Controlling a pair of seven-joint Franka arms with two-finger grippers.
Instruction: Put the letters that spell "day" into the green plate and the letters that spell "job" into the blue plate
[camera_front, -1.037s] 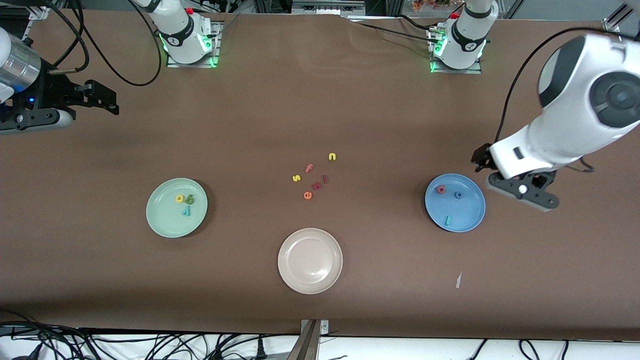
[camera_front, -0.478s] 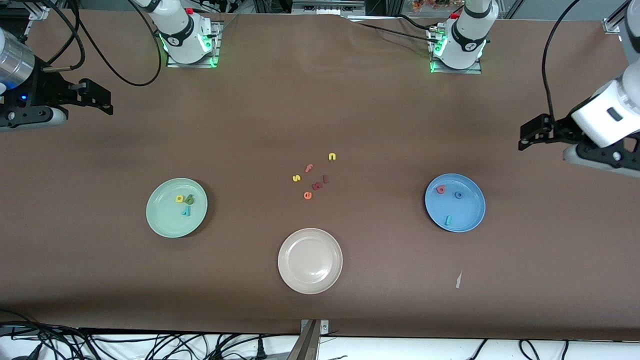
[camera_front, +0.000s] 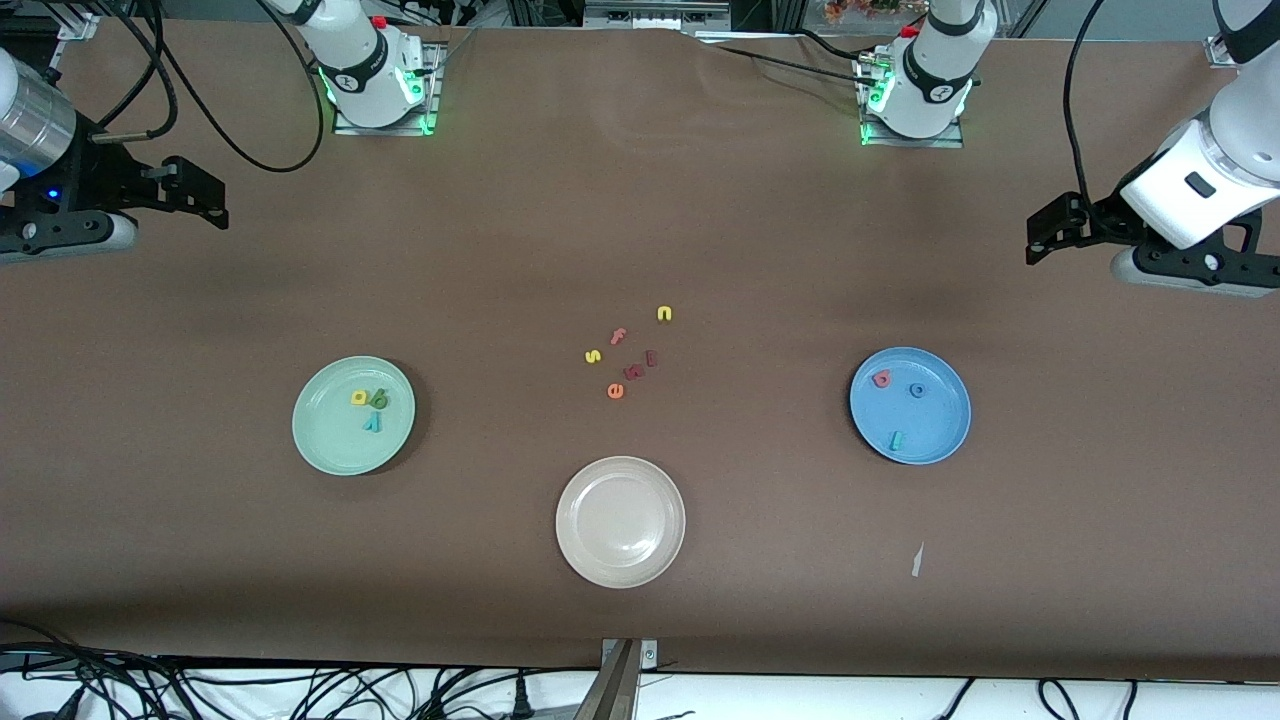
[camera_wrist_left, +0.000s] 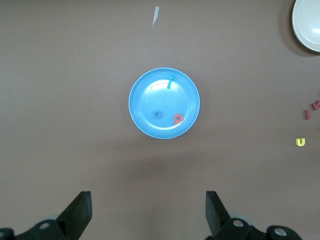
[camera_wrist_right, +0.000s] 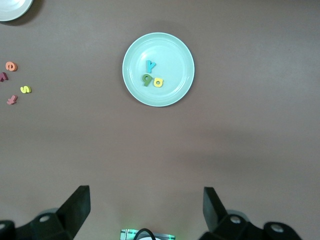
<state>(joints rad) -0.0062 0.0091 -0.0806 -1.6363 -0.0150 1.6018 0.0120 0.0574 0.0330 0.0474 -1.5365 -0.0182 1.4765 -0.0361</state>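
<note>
The green plate (camera_front: 335, 440) holds a yellow a (camera_front: 359, 398), an olive d (camera_front: 379, 399) and a teal y (camera_front: 373, 422); the right wrist view shows them too. In the blue plate (camera_front: 935, 430) lie a red b (camera_front: 882, 379), a blue o (camera_front: 917, 390) and a teal j (camera_front: 896, 440). My left gripper (camera_front: 1042, 240) hangs open and empty over bare table at the left arm's end; its wrist view looks down on the blue plate (camera_wrist_left: 150, 90). My right gripper (camera_front: 212, 198) is open and empty over the right arm's end, away from the green plate (camera_wrist_right: 170, 50).
A beige plate (camera_front: 620, 521) sits nearest the front camera, mid-table. Loose letters lie in the middle: yellow n (camera_front: 664, 314), pink f (camera_front: 618, 336), yellow s (camera_front: 593, 356), orange e (camera_front: 615, 391) and two dark red pieces (camera_front: 634, 372). A white paper scrap (camera_front: 916, 560) lies near the blue plate.
The left arm has drawn back from beside the blue plate toward its end of the table, gripper open throughout. The right gripper has barely shifted. The letters have not moved.
</note>
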